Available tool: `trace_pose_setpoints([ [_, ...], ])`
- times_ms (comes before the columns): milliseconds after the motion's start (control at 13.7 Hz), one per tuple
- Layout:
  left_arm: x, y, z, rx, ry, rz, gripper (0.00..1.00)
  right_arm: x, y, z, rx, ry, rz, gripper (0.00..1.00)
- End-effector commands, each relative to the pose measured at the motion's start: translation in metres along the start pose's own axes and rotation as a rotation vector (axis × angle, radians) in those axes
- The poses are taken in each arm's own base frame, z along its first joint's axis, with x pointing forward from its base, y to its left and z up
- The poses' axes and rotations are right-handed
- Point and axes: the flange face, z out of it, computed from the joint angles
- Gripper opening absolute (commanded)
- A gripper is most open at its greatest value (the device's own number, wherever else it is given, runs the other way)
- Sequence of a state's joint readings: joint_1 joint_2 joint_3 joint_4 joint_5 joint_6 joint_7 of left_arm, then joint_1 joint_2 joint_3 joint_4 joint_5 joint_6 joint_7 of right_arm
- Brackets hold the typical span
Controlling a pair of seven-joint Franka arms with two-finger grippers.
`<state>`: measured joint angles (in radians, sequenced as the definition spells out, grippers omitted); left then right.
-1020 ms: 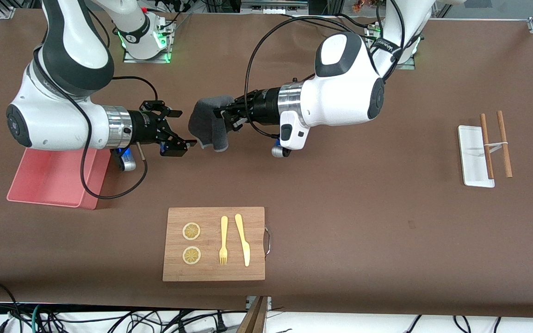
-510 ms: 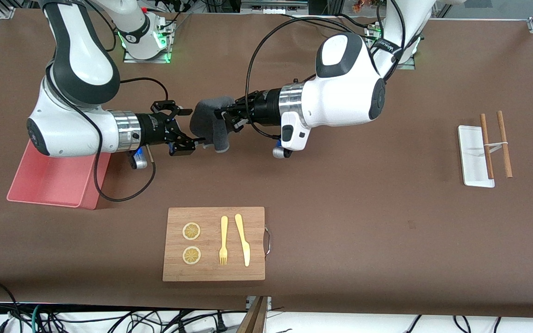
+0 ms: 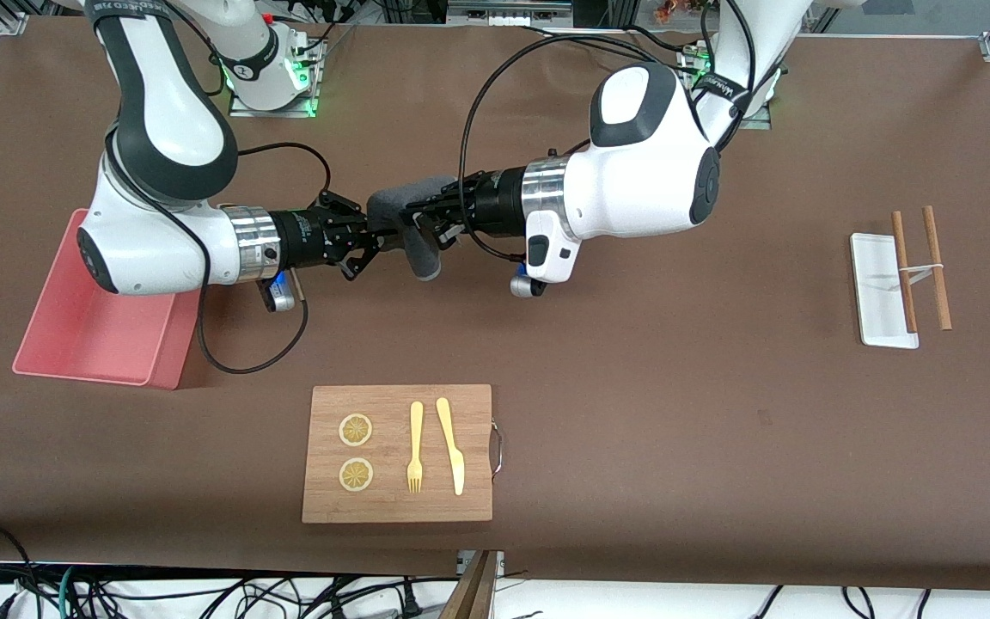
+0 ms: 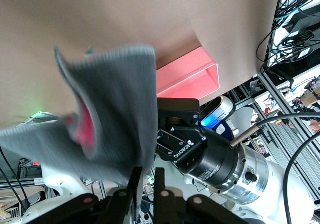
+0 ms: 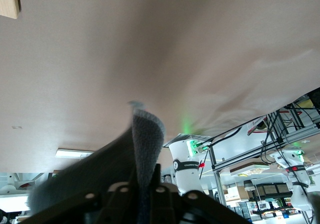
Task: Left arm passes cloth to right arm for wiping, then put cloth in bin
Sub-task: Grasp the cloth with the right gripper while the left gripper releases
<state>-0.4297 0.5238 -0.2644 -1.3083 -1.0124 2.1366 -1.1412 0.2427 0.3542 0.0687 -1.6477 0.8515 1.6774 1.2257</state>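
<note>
Grey cloth (image 3: 405,225) hangs above the desk (image 3: 675,413), pinched by both claws: your right claw (image 3: 368,241) clamped tight, your left claw (image 3: 423,220) barely loosening. Let the left release fully before pulling away.

Two lemon slices (image 3: 356,429), a fork and a knife

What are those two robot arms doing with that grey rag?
They are passing it between them, up in the air over the brown table. The left gripper grips one side of the cloth, and the right gripper is shut on its other side. The pink bin waits by the left arm.
</note>
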Motion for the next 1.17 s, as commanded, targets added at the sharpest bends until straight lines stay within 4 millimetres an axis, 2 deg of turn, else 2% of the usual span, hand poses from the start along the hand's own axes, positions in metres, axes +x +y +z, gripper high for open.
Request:
trace_pose_setpoints([
  [0,-0.003,0.007,-0.006,-0.019,-0.009,-0.008,0.30,-0.003,-0.001,0.002,0.012,-0.020,-0.002,0.00],
  [218,0.001,0.009,-0.013,-0.025,-0.006,-0.012,0.35,-0.007,-0.001,0.010,-0.006,-0.004,-0.011,0.00],
  [291,0.002,0.009,-0.015,-0.026,-0.005,-0.014,0.41,-0.005,-0.001,0.015,-0.017,0.006,-0.021,0.00],
  [364,0.008,0.011,-0.022,-0.035,0.001,-0.019,0.51,-0.004,-0.002,0.023,-0.038,0.030,-0.042,0.00],
  [437,0.011,0.011,-0.027,-0.029,0.018,-0.012,0.71,-0.001,-0.001,0.031,-0.065,0.068,-0.065,0.00],
  [510,0.010,0.009,-0.030,0.008,0.062,0.028,1.00,0.004,-0.001,0.038,-0.095,0.106,-0.103,0.00],
  [728,0.005,0.002,-0.036,0.115,0.190,0.132,1.00,0.024,-0.003,0.062,-0.180,0.172,-0.229,0.00],
  [874,0.021,-0.004,-0.063,0.198,0.179,0.113,1.00,0.033,-0.007,0.078,-0.206,0.208,-0.250,0.00],
  [947,0.028,-0.009,-0.077,0.258,0.206,0.136,1.00,0.031,-0.009,0.091,-0.221,0.239,-0.268,0.00],
  [1020,0.033,-0.015,-0.098,0.316,0.249,0.153,1.00,0.031,-0.011,0.104,-0.237,0.265,-0.281,0.00],
  [1092,0.046,-0.022,-0.117,0.369,0.267,0.130,1.00,0.032,-0.011,0.113,-0.251,0.282,-0.292,0.00],
])
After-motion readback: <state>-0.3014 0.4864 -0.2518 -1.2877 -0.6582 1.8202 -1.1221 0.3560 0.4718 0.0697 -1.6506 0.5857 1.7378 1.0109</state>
